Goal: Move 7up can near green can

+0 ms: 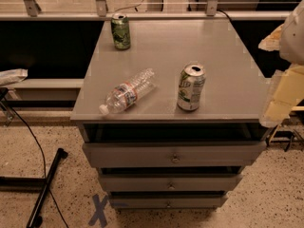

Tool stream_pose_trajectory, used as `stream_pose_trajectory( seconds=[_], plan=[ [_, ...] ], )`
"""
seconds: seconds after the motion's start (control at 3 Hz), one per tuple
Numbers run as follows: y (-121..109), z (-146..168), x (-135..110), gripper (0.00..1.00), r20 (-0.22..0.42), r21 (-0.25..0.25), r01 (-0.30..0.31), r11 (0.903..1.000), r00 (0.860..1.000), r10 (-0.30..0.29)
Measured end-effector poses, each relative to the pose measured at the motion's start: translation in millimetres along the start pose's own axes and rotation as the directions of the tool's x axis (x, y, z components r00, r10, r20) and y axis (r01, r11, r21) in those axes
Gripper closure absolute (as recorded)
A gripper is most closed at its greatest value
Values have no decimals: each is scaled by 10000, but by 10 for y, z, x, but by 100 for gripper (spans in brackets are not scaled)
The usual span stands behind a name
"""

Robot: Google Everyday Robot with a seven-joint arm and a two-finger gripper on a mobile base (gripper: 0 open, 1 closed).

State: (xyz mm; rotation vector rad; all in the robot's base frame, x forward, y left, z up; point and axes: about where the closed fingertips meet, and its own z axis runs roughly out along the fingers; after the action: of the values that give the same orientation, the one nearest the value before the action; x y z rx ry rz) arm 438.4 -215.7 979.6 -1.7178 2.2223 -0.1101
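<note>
The 7up can (191, 87) is pale silver-white with green patches and an open silver top. It stands upright near the front right of the grey cabinet top (213, 46). The green can (120, 31) is dark green and stands upright at the back left corner of the top. My gripper (279, 101) shows as pale cream parts at the right edge of the view, beside the cabinet's right edge, to the right of the 7up can and apart from it. It holds nothing that I can see.
A clear plastic water bottle (128, 91) with a white cap lies on its side at the front left of the top, to the left of the 7up can. The cabinet has several drawers (173, 154) below. A black stand and cable (45, 184) lie on the speckled floor at left.
</note>
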Motion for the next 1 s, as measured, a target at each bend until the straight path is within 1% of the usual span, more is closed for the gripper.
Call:
stream_pose_trajectory(
  seconds=[0.33, 0.67, 1.0],
  plan=[
    [0, 0, 0, 0, 1, 2, 0, 10000, 10000, 0],
    [-18, 12, -25, 0, 166, 47, -22, 10000, 9999, 21],
    [-164, 234, -224, 0, 880, -5, -164, 9999, 9960, 163]
  ],
)
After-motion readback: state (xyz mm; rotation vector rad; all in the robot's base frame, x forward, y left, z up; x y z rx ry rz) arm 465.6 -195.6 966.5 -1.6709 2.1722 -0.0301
